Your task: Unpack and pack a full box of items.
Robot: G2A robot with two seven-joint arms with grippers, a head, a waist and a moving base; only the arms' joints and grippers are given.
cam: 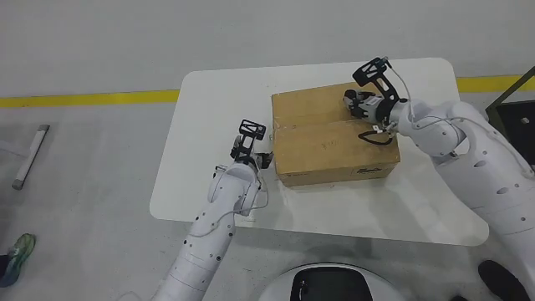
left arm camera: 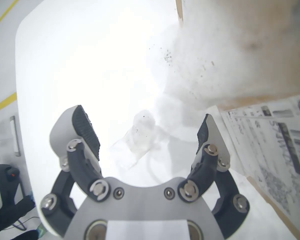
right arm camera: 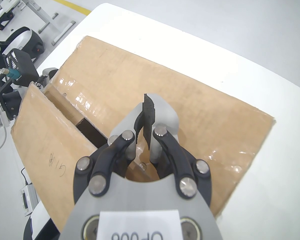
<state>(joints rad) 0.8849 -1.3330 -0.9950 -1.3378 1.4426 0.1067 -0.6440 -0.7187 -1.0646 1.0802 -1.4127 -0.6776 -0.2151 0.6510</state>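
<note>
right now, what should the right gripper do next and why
Probably dip the shut right gripper into the dark gap between the cardboard box's flaps and lever one up; the flaps lie nearly closed, with the left gripper open beside the box.

The cardboard box (cam: pixel 334 134) is matt brown board with glossy clear tape (right arm camera: pixel 72 93) and a printed paper label (left arm camera: pixel 272 136), the table (cam: pixel 217 134) smooth white, and the left gripper (left arm camera: pixel 142 112) brushed metal with ribbed black pads (left arm camera: pixel 86 128).
</note>
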